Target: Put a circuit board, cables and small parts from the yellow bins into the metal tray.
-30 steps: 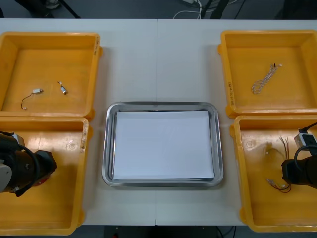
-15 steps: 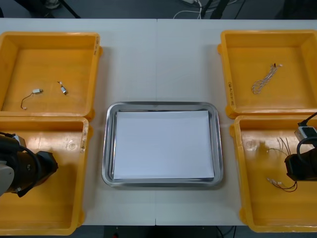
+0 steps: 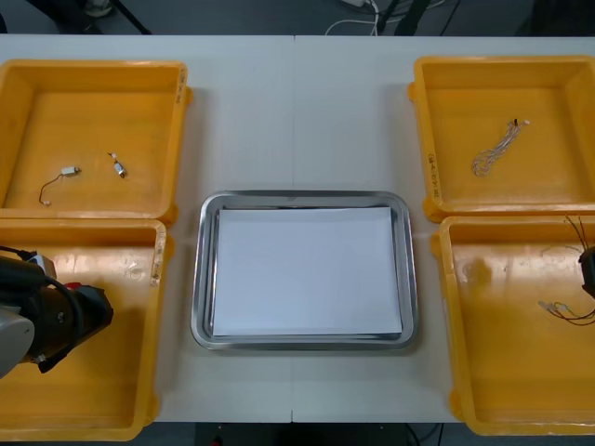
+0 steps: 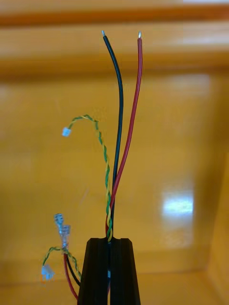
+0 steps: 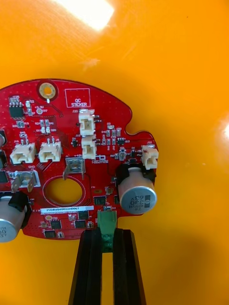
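Note:
A round red circuit board (image 5: pixel 71 157) lies on the floor of the near-left yellow bin (image 3: pixel 153 307). My left gripper (image 5: pixel 107 240) is shut on the green connector at the board's edge. My left arm (image 3: pixel 56 316) hangs over that bin. My right gripper (image 4: pixel 109 250) is shut on a bundle of cables (image 4: pixel 119 124): one black, one red, one twisted yellow and green. Their loose ends stand out past the fingers. In the front view the cables (image 3: pixel 562 308) hang over the near-right bin (image 3: pixel 446 307) at the picture's right edge.
The metal tray (image 3: pixel 305 197), white inside, sits in the middle between the bins. Small metal parts (image 3: pixel 119 167) lie in the far-left bin (image 3: pixel 93 67). A pale twisted cable (image 3: pixel 493 153) lies in the far-right bin (image 3: pixel 502 63).
My left gripper has shut on the board's connector. My right arm has moved right toward the picture's edge, carrying the cable bundle with it.

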You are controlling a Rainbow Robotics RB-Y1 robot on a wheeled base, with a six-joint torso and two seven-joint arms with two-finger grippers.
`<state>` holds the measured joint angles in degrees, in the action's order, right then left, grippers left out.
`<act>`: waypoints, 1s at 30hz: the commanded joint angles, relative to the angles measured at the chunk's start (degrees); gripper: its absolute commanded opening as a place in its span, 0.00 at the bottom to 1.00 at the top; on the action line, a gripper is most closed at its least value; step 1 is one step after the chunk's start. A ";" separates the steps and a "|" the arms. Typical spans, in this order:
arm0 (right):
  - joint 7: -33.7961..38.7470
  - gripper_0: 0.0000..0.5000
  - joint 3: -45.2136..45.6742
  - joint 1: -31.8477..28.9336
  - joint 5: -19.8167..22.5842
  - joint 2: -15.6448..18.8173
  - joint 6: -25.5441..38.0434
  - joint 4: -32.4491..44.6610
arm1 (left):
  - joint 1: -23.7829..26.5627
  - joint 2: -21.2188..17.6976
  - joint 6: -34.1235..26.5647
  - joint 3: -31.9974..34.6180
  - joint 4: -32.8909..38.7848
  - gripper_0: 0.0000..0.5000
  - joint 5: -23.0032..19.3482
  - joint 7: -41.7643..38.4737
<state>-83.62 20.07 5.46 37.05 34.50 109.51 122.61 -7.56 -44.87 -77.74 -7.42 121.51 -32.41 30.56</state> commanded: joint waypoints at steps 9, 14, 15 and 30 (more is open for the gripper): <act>-2.86 0.00 6.74 5.53 2.15 0.92 0.49 4.22 | -1.76 -1.71 -0.31 1.35 1.36 0.00 -0.46 4.60; -2.69 0.00 7.18 5.53 2.94 3.21 0.49 4.66 | -1.32 -1.98 -6.46 5.66 4.44 0.00 -2.74 5.74; -2.60 0.00 7.18 5.53 3.12 3.47 0.49 4.57 | -1.23 -1.89 -7.25 6.10 4.88 0.00 -3.27 5.83; -1.63 0.00 6.56 6.67 12.70 10.32 0.49 4.66 | 6.33 -1.89 -24.92 12.25 14.19 0.00 -6.96 8.20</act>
<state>-85.38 25.54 9.89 46.94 40.53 109.74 125.40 -5.48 -44.91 -99.28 3.15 132.40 -38.45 34.78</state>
